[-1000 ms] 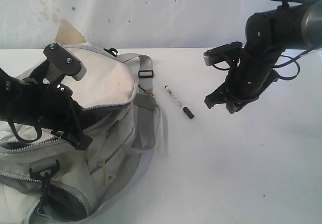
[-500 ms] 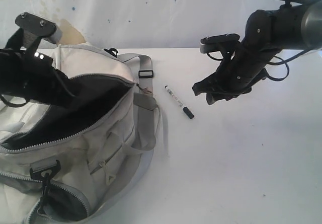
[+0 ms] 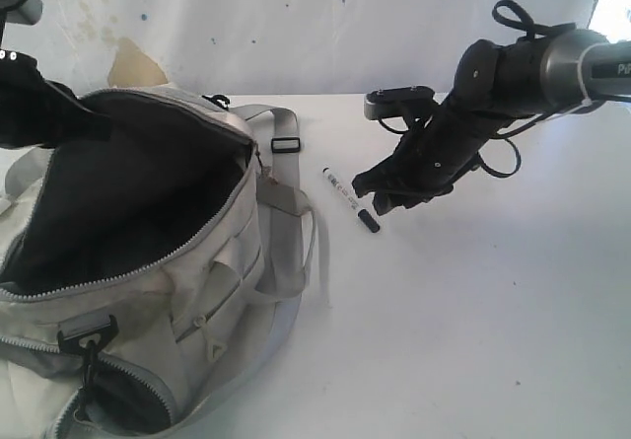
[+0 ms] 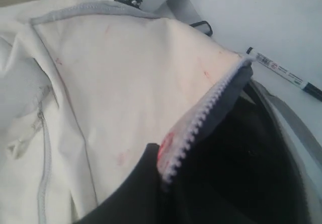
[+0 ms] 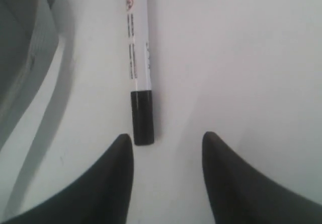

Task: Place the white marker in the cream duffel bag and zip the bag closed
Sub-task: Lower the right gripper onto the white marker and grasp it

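My right jaws [image 5: 166,139] are hanging wide open at the cap end of the marker [image 3: 349,200], which is lying on the worktop [image 3: 473,311] by the bag [image 3: 227,252]. My left jaws [image 4: 152,171] are clamping its rim. Cap's sitting off-centre, so closing might flick it away.

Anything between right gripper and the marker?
No. Right wrist view shows only bare table between the open right gripper and the white marker, whose black cap points at it.
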